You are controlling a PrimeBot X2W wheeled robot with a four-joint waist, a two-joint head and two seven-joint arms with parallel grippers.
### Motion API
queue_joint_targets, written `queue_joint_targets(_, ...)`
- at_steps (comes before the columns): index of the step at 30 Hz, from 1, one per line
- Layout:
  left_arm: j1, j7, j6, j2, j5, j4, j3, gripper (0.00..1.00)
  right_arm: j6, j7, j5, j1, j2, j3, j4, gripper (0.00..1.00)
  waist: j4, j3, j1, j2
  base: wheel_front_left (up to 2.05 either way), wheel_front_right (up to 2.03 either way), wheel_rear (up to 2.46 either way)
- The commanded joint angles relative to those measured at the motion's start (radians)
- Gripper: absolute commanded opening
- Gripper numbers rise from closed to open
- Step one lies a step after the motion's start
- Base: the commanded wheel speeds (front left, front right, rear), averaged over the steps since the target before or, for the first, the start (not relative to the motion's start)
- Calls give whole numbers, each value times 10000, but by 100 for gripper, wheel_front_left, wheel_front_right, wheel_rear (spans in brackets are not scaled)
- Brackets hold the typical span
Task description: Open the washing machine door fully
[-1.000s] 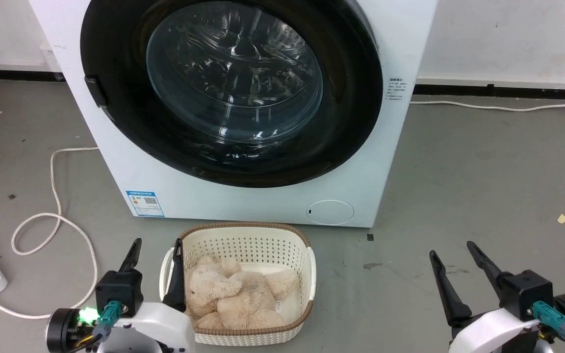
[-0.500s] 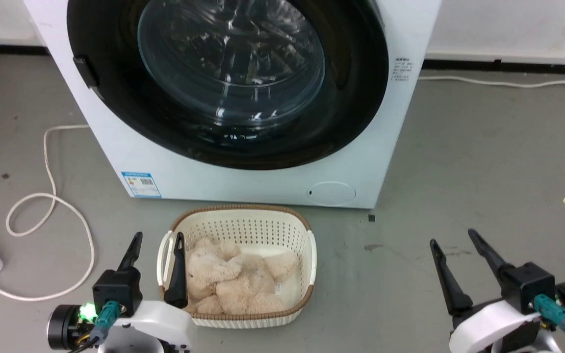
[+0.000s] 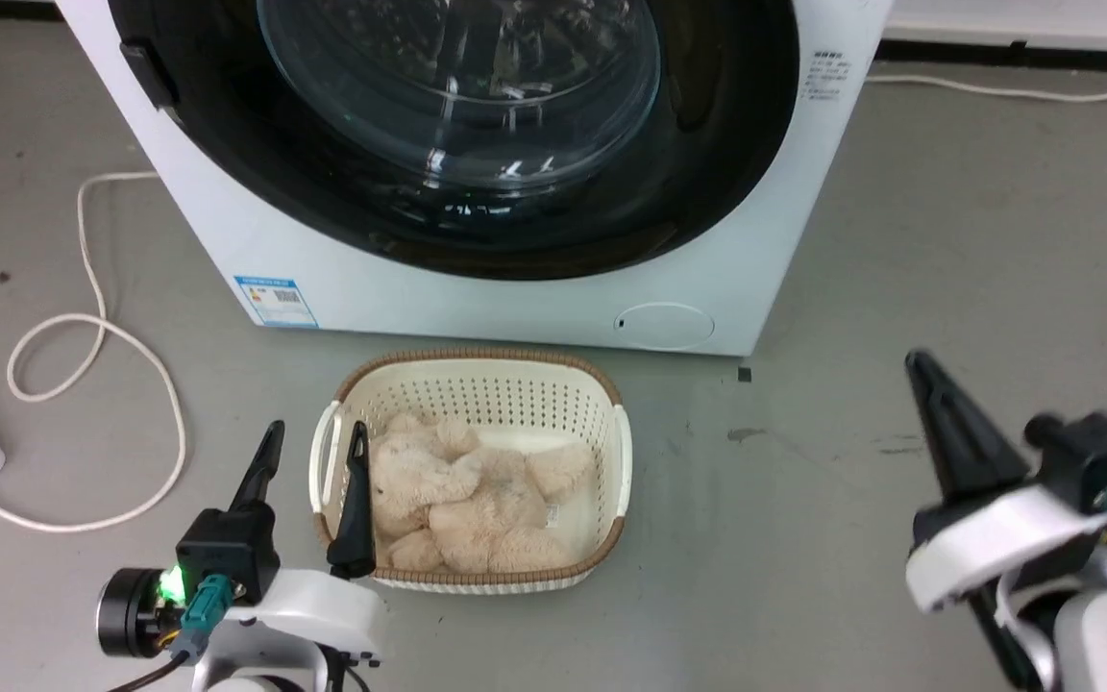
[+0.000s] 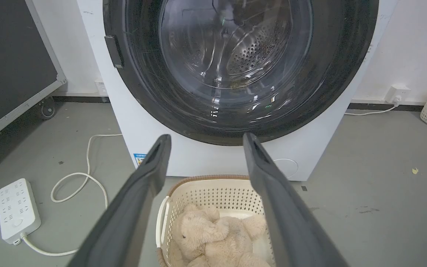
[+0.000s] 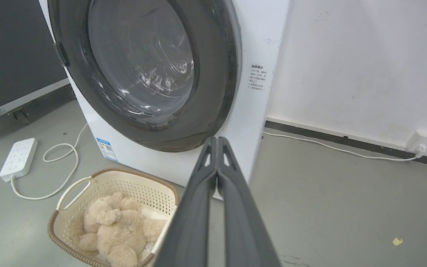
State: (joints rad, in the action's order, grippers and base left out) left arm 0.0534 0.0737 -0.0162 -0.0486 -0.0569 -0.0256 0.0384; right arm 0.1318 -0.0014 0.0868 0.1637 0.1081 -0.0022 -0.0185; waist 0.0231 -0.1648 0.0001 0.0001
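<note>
Closing done on right gripper (image 5: 216, 141): it is now pinching shut on nothing and rising toward big white boxy washing machine (image 3: 515, 308), looking like reach start. Large round glossy black door (image 3: 477, 115) is still sitting flush on its front. Meanwhile left gripper (image 3: 315, 430) is idling spread.

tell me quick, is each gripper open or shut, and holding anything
Left gripper: open, fingers spread, holding nothing.
Right gripper: shut, fingers pressed together, holding nothing.
</note>
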Motion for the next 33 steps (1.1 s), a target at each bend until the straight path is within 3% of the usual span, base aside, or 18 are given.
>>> queue_joint_targets(1, 195, 113, -73, -5, -66, -60, 37, 100, -4, 38, 151, 282, 69, -54, -70, 0, 28, -94, -1, -1, 0, 0, 0)
queue_joint_targets(10, 474, 300, -102, -6, -248, -185, 153, 100, -4, 1162, 2080, 2141, -417, -1175, 669, 0, 201, -660, -1, -1, 0, 0, 0)
queue_joint_targets(33, 1079, 781, -199, -9, -665, -367, 559, 100, -7, 3976, 4837, 7389, -546, -3251, 4321, 0, 885, -2075, -1, -1, 0, 0, 0)
